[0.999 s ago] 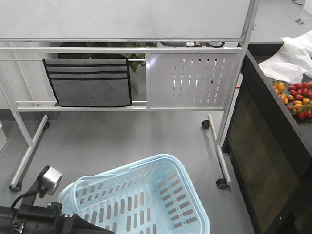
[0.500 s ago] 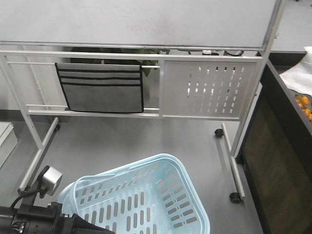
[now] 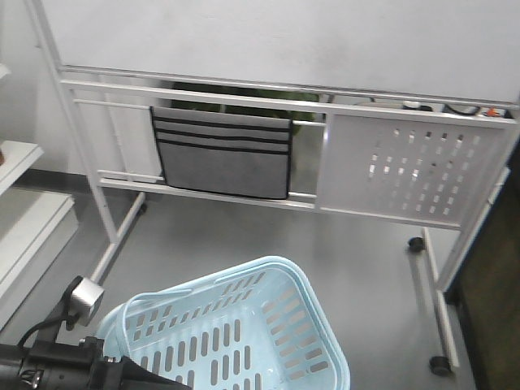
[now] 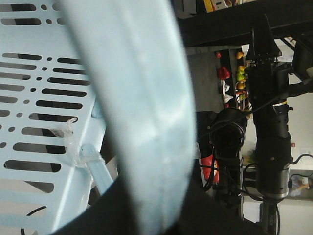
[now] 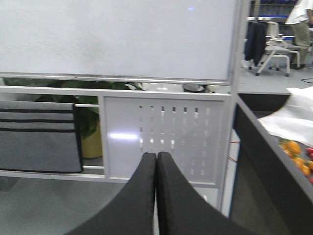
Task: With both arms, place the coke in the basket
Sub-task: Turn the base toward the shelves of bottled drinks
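The pale blue slotted basket (image 3: pixel 236 333) hangs tilted above the grey floor at the bottom of the front view. My left arm (image 3: pixel 49 367) comes in black from the lower left to the basket's near rim, with a small grey round-headed part (image 3: pixel 84 296) on a cable above it. In the left wrist view the left gripper (image 4: pixel 156 210) is shut on a blurred blue band of the basket (image 4: pixel 142 98), with dark jaws on both sides of it. My right gripper (image 5: pixel 156 154) is shut and holds nothing, pointing at the whiteboard stand. No coke is recognisable; a small red patch (image 4: pixel 207 164) is too hidden to identify.
A whiteboard stand (image 3: pixel 268 89) on castors fills the space ahead, with a grey fabric pouch (image 3: pixel 223 154) and a perforated panel (image 3: pixel 414 175). A white shelf (image 3: pixel 16 154) is at the left. A dark counter (image 5: pixel 264 161) with small tomatoes (image 5: pixel 293 147) stands at the right.
The front view has swung left: the whiteboard stand and pouch shifted right, the tomatoes on the dark counter left the frame, a white shelf came in. Basket and left arm kept their place.
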Available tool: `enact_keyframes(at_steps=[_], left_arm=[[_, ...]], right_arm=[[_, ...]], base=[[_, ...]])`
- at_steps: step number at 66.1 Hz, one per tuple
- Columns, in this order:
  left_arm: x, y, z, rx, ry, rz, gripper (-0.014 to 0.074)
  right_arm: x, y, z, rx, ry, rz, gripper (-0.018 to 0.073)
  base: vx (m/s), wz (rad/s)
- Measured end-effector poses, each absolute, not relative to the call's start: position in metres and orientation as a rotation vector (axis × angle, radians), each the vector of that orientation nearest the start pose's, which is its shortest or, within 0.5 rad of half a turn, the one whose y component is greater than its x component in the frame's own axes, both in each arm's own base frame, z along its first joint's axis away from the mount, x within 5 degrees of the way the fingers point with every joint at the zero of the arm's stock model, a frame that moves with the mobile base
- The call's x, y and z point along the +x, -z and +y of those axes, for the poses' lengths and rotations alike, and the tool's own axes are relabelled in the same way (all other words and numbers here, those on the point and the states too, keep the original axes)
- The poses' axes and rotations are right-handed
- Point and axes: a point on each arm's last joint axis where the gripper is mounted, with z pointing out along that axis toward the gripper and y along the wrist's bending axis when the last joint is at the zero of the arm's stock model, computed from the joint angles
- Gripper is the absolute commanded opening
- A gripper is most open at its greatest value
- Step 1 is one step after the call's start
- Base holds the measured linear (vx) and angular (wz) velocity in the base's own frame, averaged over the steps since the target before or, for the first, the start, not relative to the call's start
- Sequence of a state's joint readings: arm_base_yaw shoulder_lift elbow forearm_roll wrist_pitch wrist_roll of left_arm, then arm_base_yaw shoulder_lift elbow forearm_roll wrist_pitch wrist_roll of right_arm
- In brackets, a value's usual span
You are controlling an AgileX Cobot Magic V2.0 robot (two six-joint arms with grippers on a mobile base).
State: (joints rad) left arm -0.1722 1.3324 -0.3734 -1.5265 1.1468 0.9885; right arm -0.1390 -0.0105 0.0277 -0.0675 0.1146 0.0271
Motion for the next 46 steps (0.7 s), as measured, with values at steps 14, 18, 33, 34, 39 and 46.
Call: enact_keyframes(at_steps=[14,18,33,34,39,46], left_arm=[[0.1535,-0.1978,-0.1108,0.113,1.712,2.459,-0.0006],[0.1535,-0.1978,-0.1108,0.113,1.712,2.459,-0.0006],[0.1535,-0.1978,-0.1108,0.113,1.712,2.459,-0.0006],[0.1535,-0.1978,-0.1108,0.113,1.712,2.459,-0.0006],[0.1535,-0.1978,-0.1108,0.113,1.712,2.459,-0.0006],[0.1535,-0.1978,-0.1108,0.113,1.712,2.459,-0.0006]], right_arm=[[0.0561,-0.1940,-0.0086,0.086,0.144,1.615,-0.0010],[0.0561,-0.1940,-0.0086,0.086,0.144,1.615,-0.0010],[0.0561,-0.1940,-0.0086,0.086,0.144,1.615,-0.0010],[0.0561,-0.1940,-0.0086,0.086,0.144,1.615,-0.0010],[0.0561,-0.1940,-0.0086,0.086,0.144,1.615,-0.0010],[0.0561,-0.1940,-0.0086,0.086,0.144,1.615,-0.0010]], base=[[0.11,0.41],[0.12,0.45],[0.12,0.47],[0.13,0.46],[0.13,0.45],[0.12,0.42]])
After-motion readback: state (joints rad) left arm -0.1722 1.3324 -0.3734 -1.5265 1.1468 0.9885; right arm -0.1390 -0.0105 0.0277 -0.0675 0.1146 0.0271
